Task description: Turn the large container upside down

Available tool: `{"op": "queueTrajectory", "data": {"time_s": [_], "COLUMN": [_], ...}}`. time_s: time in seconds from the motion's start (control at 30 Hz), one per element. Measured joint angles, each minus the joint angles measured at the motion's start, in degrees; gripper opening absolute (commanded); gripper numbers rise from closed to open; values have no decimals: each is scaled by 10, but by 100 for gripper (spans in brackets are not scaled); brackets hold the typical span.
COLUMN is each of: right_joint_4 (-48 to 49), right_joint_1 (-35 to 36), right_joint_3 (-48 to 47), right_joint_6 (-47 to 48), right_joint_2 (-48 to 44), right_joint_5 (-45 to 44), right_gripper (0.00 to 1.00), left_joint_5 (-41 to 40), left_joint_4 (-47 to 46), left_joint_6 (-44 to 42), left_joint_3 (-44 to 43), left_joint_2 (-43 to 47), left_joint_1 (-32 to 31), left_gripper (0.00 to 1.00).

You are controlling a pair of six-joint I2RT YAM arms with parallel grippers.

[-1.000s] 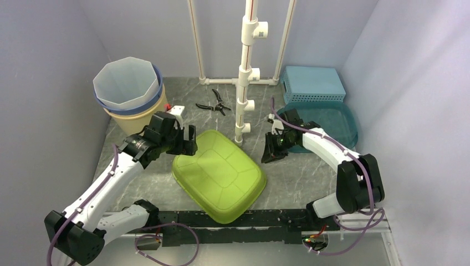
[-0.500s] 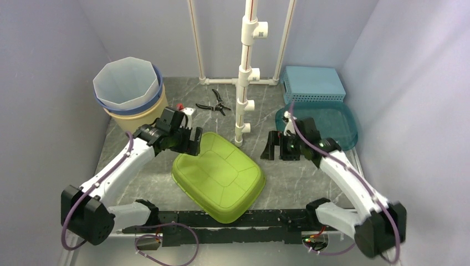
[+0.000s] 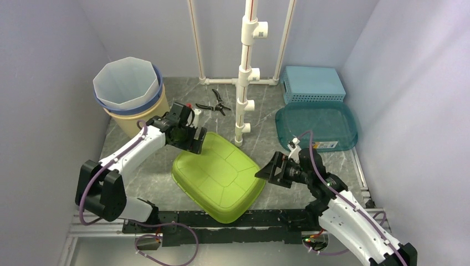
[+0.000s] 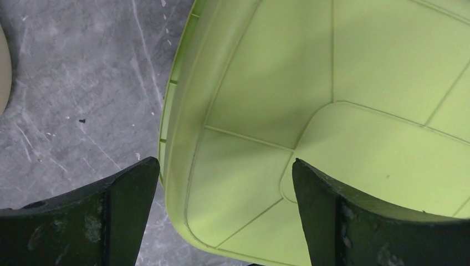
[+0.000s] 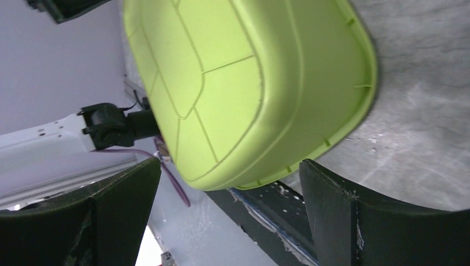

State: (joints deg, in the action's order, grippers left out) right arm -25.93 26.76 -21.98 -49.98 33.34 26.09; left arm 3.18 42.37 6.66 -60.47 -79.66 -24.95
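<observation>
Right gripper (image 3: 266, 168) has swung from the teal tray (image 3: 317, 123) to just beside the green container (image 3: 219, 174), jaws wide and empty. Left gripper (image 3: 195, 145) likewise straddles its far-left rim. Container lies base-up mid-table, not yet flipped; grip its rims and turn it over.

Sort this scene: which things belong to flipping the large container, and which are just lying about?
Job: large lime-green plastic tub; left tool, open at its rim; right tool, open beside it.
Lying about: translucent teal plastic tray; light-blue perforated plastic basket; stacked round buckets; black pliers; white pipe frame.
</observation>
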Motion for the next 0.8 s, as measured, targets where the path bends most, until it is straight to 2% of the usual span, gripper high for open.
{"op": "queueTrajectory", "data": {"time_s": [0.2,0.37,0.6,0.8], "right_joint_4": [46,53,47,6], "right_joint_1": [62,105,110,109], "right_joint_3": [9,13,-1,-41], "right_joint_6": [-52,-74,-80,-83], "right_joint_2": [-3,31,122,159], "right_joint_5": [-16,-47,-84,-128], "right_gripper": [100,100,100,100], "left_joint_5": [11,61,120,153], "left_joint_4": [-19,-31,-38,-31], "left_joint_6": [-14,-15,-13,0], "left_joint_3": [0,7,42,54], "left_joint_2": [-34,-45,-9,9], "left_joint_1": [17,21,24,28], "left_gripper": [95,95,92,89]}}
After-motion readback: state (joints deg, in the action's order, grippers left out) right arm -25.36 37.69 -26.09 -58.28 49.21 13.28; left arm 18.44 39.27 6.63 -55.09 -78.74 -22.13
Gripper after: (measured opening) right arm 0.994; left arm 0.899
